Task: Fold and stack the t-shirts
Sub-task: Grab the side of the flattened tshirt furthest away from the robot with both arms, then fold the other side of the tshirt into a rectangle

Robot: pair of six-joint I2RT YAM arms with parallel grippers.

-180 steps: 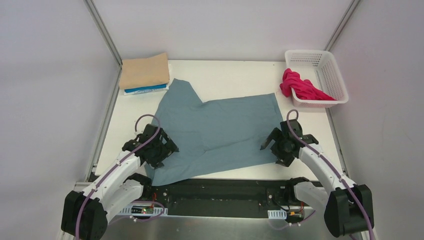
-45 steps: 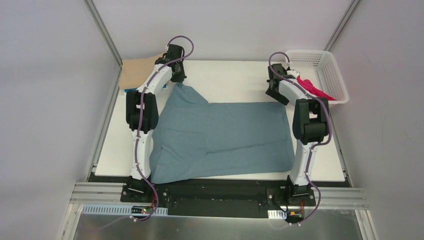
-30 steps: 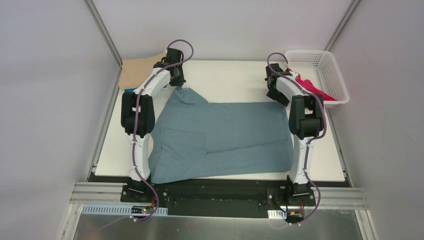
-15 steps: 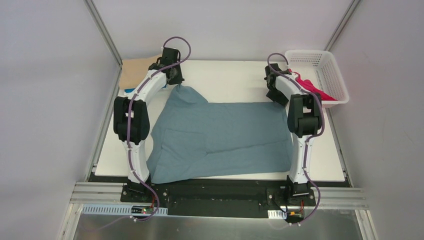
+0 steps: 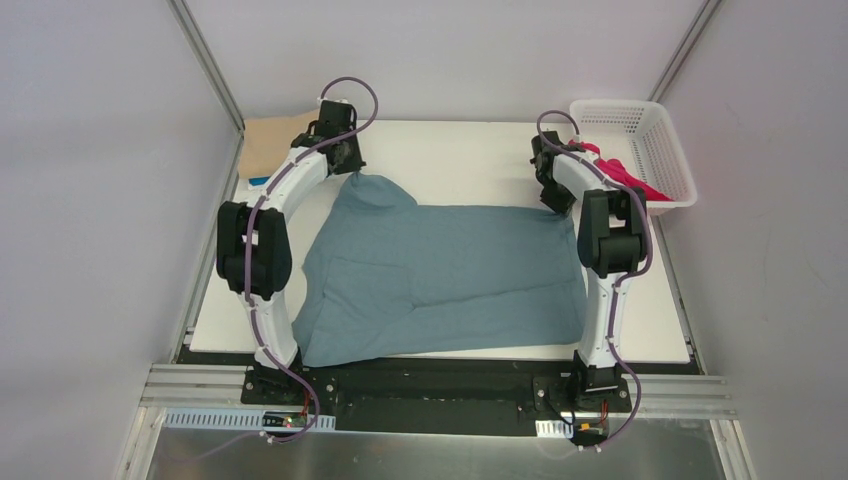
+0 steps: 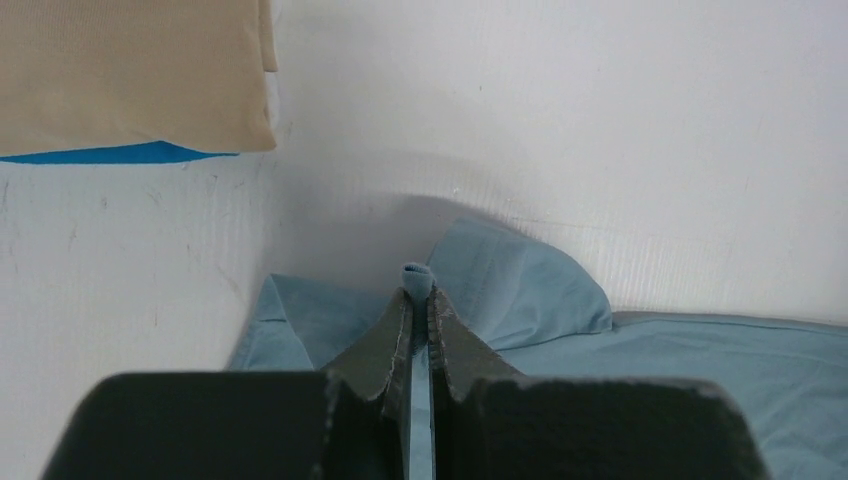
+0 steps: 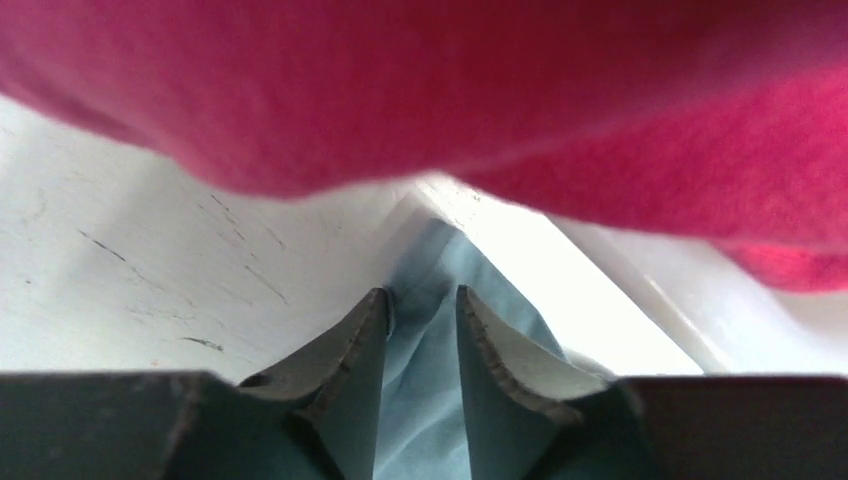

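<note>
A dusty teal-blue t-shirt (image 5: 440, 270) lies spread flat across the table. My left gripper (image 5: 352, 172) is at its far left sleeve, shut on a fold of teal cloth (image 6: 417, 272) that pokes out past the fingertips. My right gripper (image 5: 556, 205) is at the shirt's far right corner. Its jaws (image 7: 422, 300) stand apart with teal cloth bunched between them. A magenta-red t-shirt (image 5: 620, 172) hangs out of the basket and fills the top of the right wrist view (image 7: 450, 90). A folded tan t-shirt (image 6: 130, 70) rests on a bright blue one (image 6: 110, 154) at the far left.
The white lattice basket (image 5: 662, 128) stands at the far right corner, close beside my right gripper. The tan stack (image 5: 275, 135) sits just left of my left gripper. Bare white table (image 5: 460, 155) shows between the two grippers.
The right gripper's jaws have narrowed around the shirt's far right corner. The left arm has swung its elbow leftward while holding the sleeve; the shirt's left edge shifted slightly.
</note>
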